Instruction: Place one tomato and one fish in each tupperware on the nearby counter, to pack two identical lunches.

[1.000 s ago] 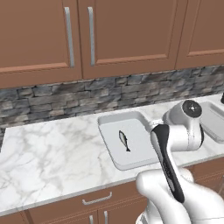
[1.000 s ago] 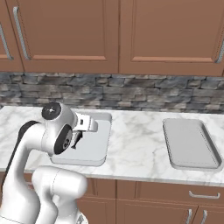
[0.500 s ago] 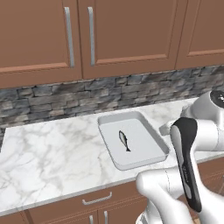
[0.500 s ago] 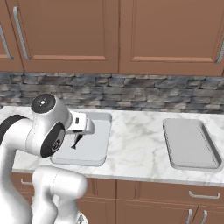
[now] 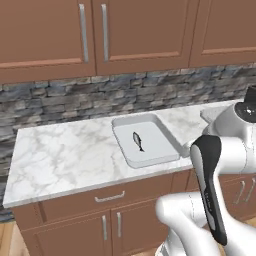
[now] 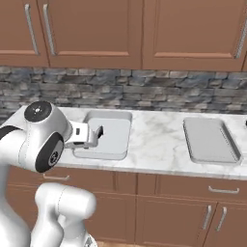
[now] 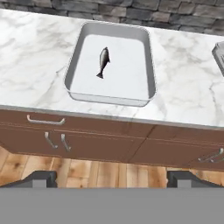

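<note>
Grey fish [image 7: 103,61] lies in left tray [image 7: 78,57]; right base view adds a second tray [image 6: 211,141], bare. Gripper [image 7: 111,178] open, empty, tips partly cut off.

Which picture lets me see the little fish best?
The hand view. It looks almost straight down on the dark grey fish, lying whole inside the left tupperware, nothing in front. The left base view shows the fish smaller and from an angle. In the right base view the robot's hand stands before that tupperware, so I cannot make it out.
</note>
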### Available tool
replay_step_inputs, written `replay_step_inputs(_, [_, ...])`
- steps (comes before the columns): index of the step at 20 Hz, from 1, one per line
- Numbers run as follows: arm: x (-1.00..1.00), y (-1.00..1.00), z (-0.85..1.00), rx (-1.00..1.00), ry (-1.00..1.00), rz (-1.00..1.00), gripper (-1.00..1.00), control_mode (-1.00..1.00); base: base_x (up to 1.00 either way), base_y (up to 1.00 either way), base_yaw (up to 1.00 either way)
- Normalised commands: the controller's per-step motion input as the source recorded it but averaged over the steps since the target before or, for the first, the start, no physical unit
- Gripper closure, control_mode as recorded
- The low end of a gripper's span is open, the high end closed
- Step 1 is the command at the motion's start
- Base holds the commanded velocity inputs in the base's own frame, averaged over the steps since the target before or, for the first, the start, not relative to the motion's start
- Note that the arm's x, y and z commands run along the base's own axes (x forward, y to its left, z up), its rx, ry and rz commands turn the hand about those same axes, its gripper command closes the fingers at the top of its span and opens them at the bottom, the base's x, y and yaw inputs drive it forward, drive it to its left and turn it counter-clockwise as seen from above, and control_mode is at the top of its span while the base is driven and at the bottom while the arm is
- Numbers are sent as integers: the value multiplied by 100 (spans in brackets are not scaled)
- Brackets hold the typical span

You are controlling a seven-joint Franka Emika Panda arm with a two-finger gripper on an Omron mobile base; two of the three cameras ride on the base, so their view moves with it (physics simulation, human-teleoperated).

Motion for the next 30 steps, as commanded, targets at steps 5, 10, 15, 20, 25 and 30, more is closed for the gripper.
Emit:
replay_step_inputs(5, [0, 0, 0, 0, 0, 0, -100, 100, -100, -39, 0])
replay_step_inputs(10, [0, 0, 0, 0, 0, 0, -100, 100, -100, -96, 0])
replay_step_inputs(15, [0, 0, 0, 0, 0, 0, -100, 100, -84, -100, 0])
replay_step_inputs(20, [0, 0, 0, 0, 0, 0, -100, 100, -79, -100, 0])
replay_step_inputs(25, [0, 0, 0, 0, 0, 0, -100, 100, -29, -100, 0])
replay_step_inputs(30, [0, 0, 0, 0, 0, 0, -100, 100, 28, -100, -1])
